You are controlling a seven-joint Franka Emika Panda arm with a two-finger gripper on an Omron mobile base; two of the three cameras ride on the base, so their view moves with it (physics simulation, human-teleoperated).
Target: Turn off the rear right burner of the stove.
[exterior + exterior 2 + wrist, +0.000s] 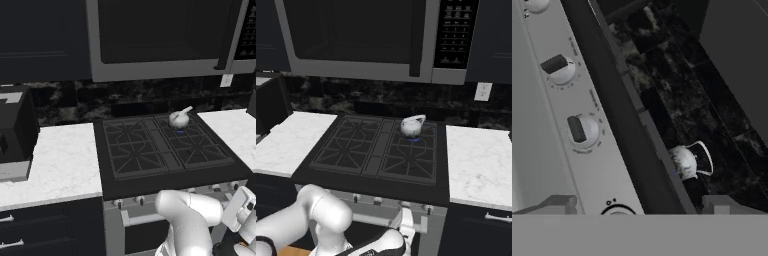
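Dark cabinets, a black marbled backsplash and white counters frame the scene, with the stove set between the counters under a microwave. On the cooktop, the rear right burner shows a small blue glow, and a small silver kettle stands on it.

The gripper is low in front of the stove, at the level of the silver front panel. Its two fingertips are wide apart with nothing between them — one fingertip rises at the lower left of the hand view, the other at the lower right.

In the hand view the panel runs as a long band from top left to bottom centre, and the knobs lie in a row along it. The top of one knob shows just above the grey band, almost between the fingertips. Three more knobs lie further along the row, away from the hand. I judge the nearest knob is the one the hand is lined up with, but I cannot tell from the panel which knob belongs to the lit burner. The hand would need to go straight forward to that knob.
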